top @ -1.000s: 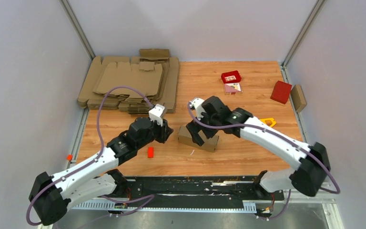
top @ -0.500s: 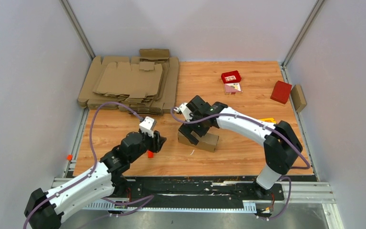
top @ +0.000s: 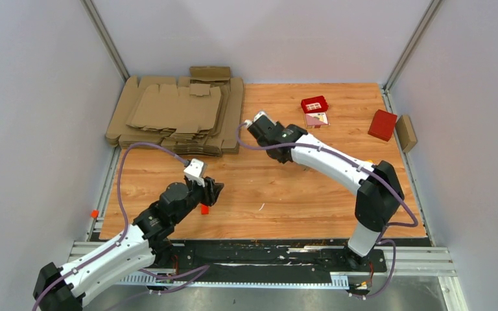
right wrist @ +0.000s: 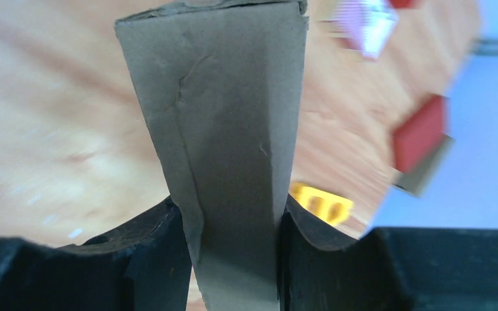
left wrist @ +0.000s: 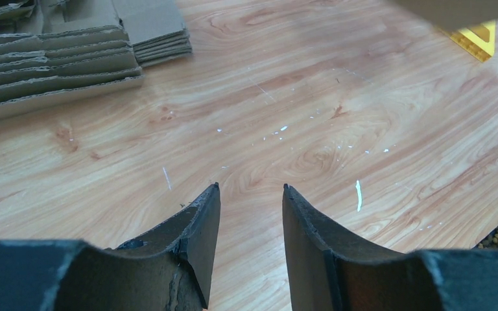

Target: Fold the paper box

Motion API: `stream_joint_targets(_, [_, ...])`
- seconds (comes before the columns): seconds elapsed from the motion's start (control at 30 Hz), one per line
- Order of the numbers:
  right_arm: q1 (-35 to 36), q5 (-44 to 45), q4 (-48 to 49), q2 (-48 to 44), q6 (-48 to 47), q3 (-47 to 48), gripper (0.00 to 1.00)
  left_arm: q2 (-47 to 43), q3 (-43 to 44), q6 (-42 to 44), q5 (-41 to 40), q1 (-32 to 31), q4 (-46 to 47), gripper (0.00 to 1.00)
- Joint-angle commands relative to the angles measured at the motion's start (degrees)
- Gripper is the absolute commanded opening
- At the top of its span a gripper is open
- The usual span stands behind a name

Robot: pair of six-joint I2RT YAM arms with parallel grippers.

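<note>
Right claw (right wrist: 230,217) clamps paper box (right wrist: 227,129), long axis pointing outward; left claw (left wrist: 251,194) parted, empty.

— Is there any writing, label or number that can be read?
— None. The small red box (top: 314,103) has a light patterned panel on top. The pale printed card (top: 317,119) just beside it shows coloured patches. Both are too small to make out.

Paper box (right wrist: 233,129): brown cardboard, creased, upright, pinched at lower end.
</note>
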Motion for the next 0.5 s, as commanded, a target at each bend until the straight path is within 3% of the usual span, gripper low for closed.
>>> stream_joint_targets(0.0, [-8.37, 28.49, -1.94, 2.8, 1.32, 7.19, 0.31, -0.52, -0.62, -0.21, -1.3, 0.06, 2.44, 0.48])
stream_joint_targets(0.1, [-16.69, 33.05, 2.84, 6.86, -1.14, 11.03, 0.29, -0.32, -1.2, -0.38, -1.62, 0.06, 3.27, 0.47])
stream_joint_targets(0.17, [-21.28, 35.43, 11.35, 10.16, -5.93, 11.71, 0.29, 0.01, -1.35, -0.38, -1.72, 0.12, 3.6, 0.47])
stream_joint_targets(0.37, [-30.37, 42.97, 45.01, 21.98, -30.13, 13.82, 0.27, 1.12, -1.4, -0.42, -2.01, 0.07, 4.61, 0.47])
stream_joint_targets(0.47, [-34.07, 43.99, 59.29, 29.36, -43.63, 20.49, 0.27, 1.36, -1.55, -0.34, -2.28, 0.1, 4.8, 0.47])
